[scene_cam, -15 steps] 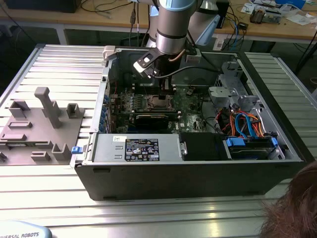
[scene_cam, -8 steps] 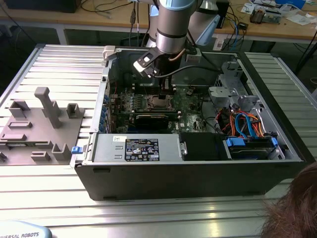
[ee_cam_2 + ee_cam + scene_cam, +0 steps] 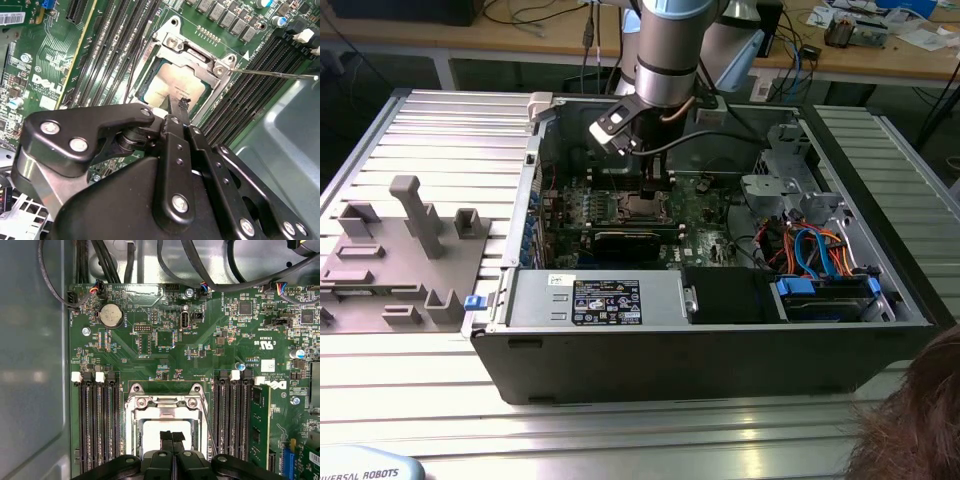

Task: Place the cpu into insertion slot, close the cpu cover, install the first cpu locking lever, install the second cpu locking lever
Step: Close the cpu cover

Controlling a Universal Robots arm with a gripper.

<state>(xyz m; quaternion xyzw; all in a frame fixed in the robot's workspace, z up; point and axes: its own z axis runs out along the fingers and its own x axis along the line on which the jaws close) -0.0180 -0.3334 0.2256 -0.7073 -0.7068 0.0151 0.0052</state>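
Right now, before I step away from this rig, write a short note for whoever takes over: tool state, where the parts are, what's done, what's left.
The tool is shut, holding nothing, poised just above the cpu.
Done: the cpu sits in the insertion slot, and the cpu cover looks lowered over it.
Left: one locking lever sticks out free, apparently unlatched; the other I cannot judge.

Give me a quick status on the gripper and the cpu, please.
Gripper shut, tips over the cpu. Cpu seated, cpu cover down around it. One thin locking lever sticking out sideways, looks unlatched.
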